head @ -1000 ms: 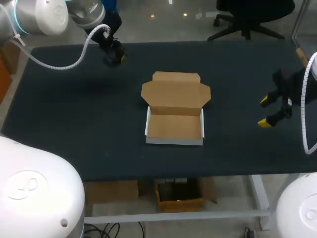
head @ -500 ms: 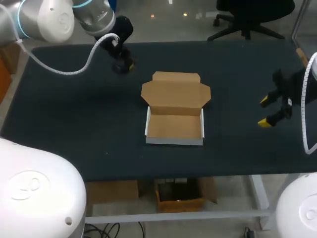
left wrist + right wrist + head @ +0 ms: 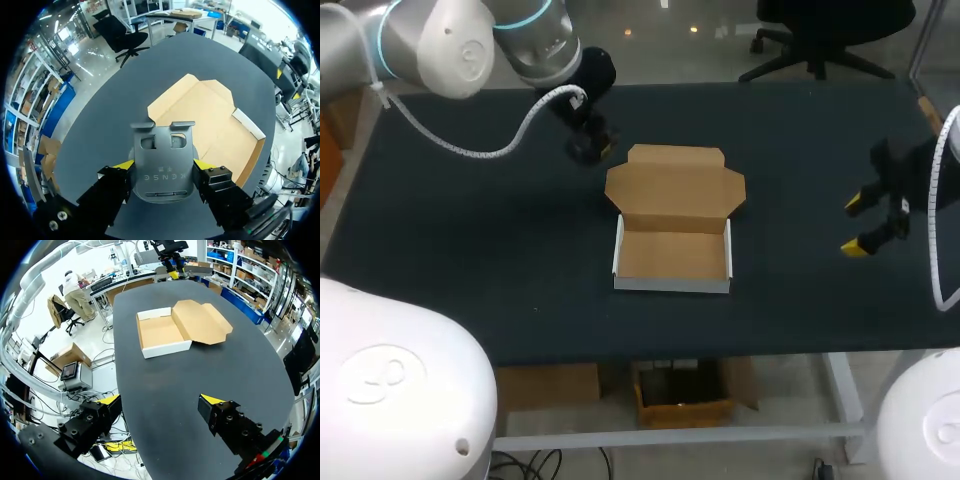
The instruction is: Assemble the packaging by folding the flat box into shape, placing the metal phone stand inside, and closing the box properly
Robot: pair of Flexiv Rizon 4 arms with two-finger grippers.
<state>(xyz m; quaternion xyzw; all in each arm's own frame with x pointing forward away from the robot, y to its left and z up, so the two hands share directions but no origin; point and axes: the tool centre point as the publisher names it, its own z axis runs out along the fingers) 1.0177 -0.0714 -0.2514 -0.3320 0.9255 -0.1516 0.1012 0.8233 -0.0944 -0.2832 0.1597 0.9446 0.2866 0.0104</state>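
My left claw [image 3: 162, 165] is clenched on the metal phone stand [image 3: 162, 145]. The two yellow tips press its side edges from either side, low down near its rounded end. The grey plate juts out ahead of my fingers, with two cut-outs and two small bent lips at its far end. Just past those lips lies the cardboard box [image 3: 239, 131], its lid flap [image 3: 192, 102] nearest the stand and the tray beyond that.

From the head view, this arm comes in from the far left corner, and the claw hangs over the dark table [image 3: 470, 250] just beside the far left corner of the lid. I cannot tell whether the stand's tip overlaps the flap or stops short of it.

The box sits in the middle of the table, already folded into shape. It has white outer walls and a brown inside, and its floor is in full view. The lid is laid back flat toward the far edge with its side tabs spread out.

My right claw [image 3: 160, 400] is released, fingers spread wide over bare tabletop. It hangs near the table's right edge, well apart from the box, with the tray's white right side wall facing it
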